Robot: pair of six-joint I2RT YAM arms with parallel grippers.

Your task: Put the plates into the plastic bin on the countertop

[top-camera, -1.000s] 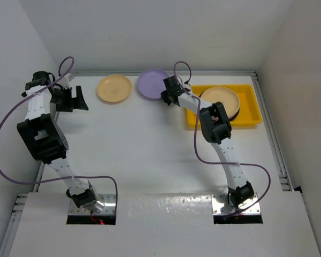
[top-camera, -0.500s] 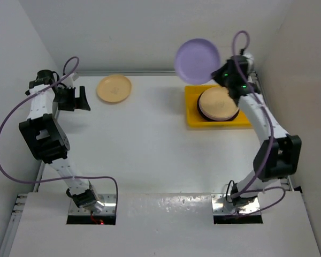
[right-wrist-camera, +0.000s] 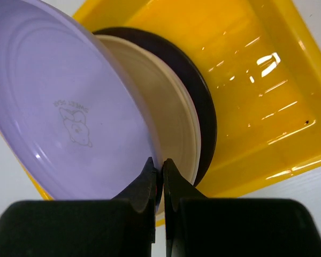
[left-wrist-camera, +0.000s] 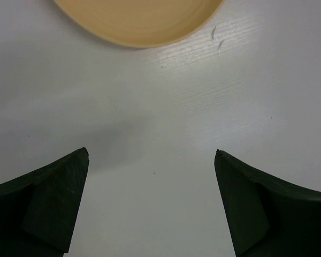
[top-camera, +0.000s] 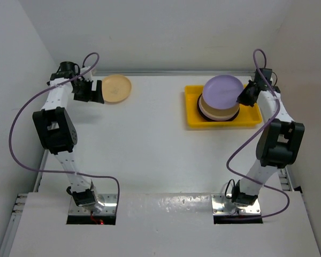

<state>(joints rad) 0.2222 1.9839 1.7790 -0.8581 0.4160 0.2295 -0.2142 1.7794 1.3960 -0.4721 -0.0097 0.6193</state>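
**Clerk:** Overhead view, items?

**Checker:** One plastic bin, bright yellow, glossy, rectangular, raised rim, is set far right on the matte white countertop. A stack of round plates is held in it. A lilac plate is carried over the stack, pinched at its edge by the right gripper. One pale orange plate lies far left, just beside the left gripper.

**Clerk:** Left wrist?

**Checker:** Jaws are spread wide, nothing between them. The orange plate's smooth rim is seen ahead.

**Clerk:** Right wrist?

**Checker:** Jaws are clamped on the lilac rim. A small printed figure and a line of lettering are noted, but cannot be read. A cream plate and a dark-rimmed plate are stacked beneath.
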